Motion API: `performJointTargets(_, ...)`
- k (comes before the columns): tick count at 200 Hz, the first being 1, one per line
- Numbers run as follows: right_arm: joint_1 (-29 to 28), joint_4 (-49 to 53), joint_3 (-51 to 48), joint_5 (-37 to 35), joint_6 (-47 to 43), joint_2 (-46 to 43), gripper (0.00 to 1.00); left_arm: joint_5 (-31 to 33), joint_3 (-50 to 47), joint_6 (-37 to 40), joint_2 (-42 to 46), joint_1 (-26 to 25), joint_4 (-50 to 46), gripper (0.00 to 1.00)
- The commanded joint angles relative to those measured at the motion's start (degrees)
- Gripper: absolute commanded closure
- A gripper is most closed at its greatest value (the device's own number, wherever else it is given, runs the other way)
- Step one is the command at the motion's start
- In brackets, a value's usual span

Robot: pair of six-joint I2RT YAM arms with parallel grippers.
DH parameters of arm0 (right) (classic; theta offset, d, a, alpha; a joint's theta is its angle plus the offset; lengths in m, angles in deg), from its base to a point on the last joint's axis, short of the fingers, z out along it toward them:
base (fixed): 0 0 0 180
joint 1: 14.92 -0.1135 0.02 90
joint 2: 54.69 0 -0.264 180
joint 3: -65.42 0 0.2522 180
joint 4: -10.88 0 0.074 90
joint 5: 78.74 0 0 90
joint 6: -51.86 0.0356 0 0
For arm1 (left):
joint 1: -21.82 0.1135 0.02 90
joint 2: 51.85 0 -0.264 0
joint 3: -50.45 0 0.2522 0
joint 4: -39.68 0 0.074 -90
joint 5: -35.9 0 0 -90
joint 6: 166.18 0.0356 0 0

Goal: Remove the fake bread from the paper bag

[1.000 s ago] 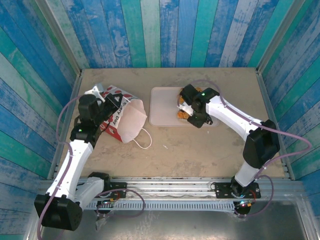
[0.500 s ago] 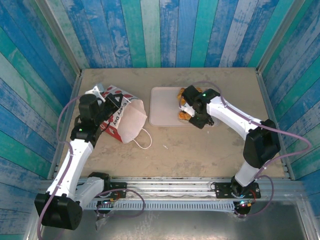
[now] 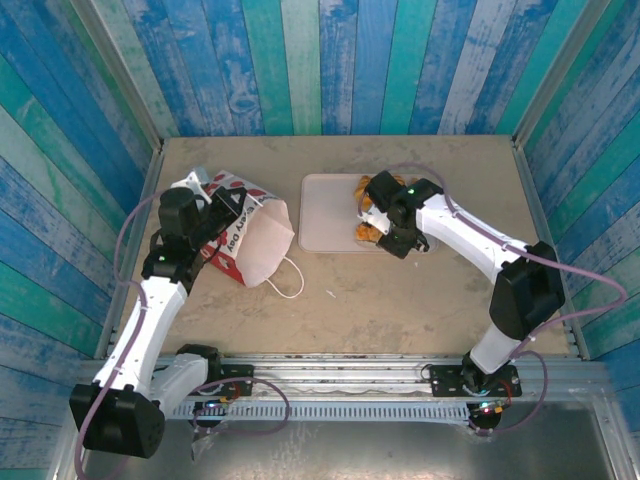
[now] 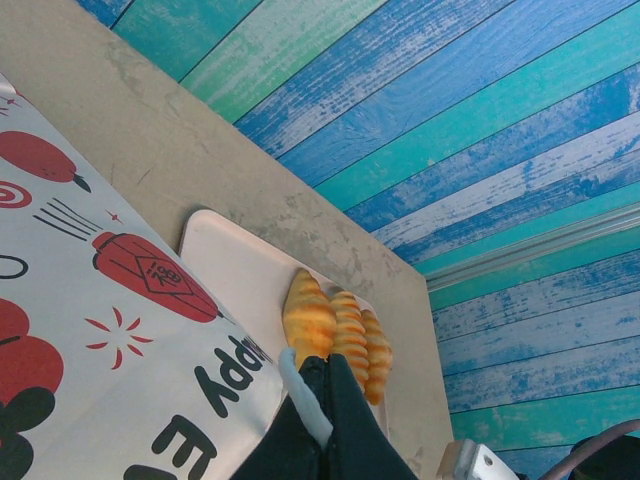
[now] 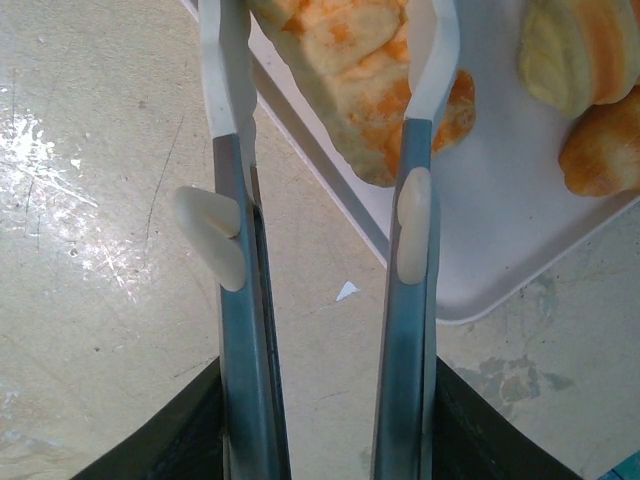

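Left of the tray (image 3: 320, 215), the left gripper (image 4: 320, 400) pinched the paper bag (image 3: 262, 240) by its rim. On the tray lay the fake bread (image 4: 338, 335), the right gripper (image 5: 328, 40) parted over 1 flaky piece (image 5: 350, 110).

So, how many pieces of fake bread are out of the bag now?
3 at least: a flaky piece between the fingers of the right gripper at the tray edge, and two more pieces side by side further in. Others may be hidden inside the paper bag.

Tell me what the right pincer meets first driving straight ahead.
The flaky fake pastry on the pink tray, lying between the fingertips of the right pincer; how far beneath them it sits is unclear.
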Motion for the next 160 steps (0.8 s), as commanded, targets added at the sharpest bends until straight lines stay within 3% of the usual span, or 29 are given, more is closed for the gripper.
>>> performJointTargets(1, -0.01, 0.73, -0.14, -0.51, -0.49, -1.51, 0.52, -0.9, 0.81, -0.09, -0.17, -0.13, 1.45, 1.0)
performJointTargets(82, -0.03, 0.57, 1.97, 5.09, 0.93, -6.16, 0.48, -0.13, 1.26, 0.48, 0.62, -0.14, 0.04, 1.0)
performJointTargets(133, 0.0, 1.06, 2.05, 3.56, 2.01, -8.0, 0.49, -0.03, 1.68, 0.43, 0.71, -0.13, -0.64, 1.0)
performJointTargets(160, -0.04, 0.12, 3.91, 9.36, 2.61, -10.46, 0.5, 0.41, 2.8, 1.42, 1.13, -0.14, -2.11, 1.0)
